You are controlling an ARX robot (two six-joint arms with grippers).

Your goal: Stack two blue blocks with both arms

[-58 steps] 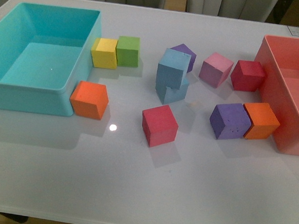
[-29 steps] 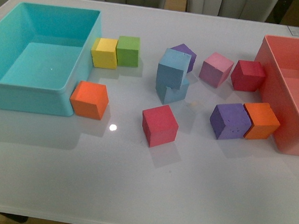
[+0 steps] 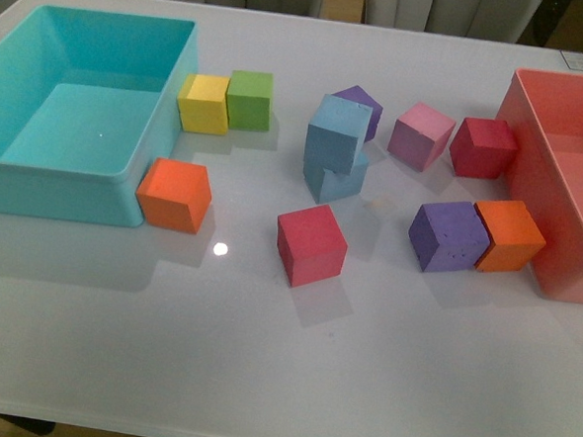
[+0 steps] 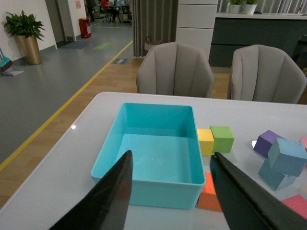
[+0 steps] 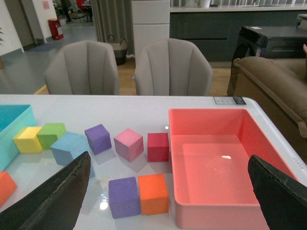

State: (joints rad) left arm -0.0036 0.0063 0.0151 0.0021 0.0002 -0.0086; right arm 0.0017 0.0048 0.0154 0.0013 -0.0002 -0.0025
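Both grippers, left (image 4: 170,191) and right (image 5: 168,201), hang spread and empty above the table, while the blue blocks (image 3: 335,147) sit mid-table, one skewed atop the other; light, squashy foam, best pinched across opposite flat faces.

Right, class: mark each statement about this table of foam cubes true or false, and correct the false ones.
1. One matte light-blue foam cube sits on the other light-blue foam cube. True.
2. The upper blue cube lies squarely aligned with the lower. False: it sits askew.
3. The large turquoise plastic bin holds a yellow cube. False: nothing is seen in it; the yellow foam cube stands outside.
4. The left end effector is open and holds nothing. True.
5. An orange foam cube touches a purple foam cube. True.
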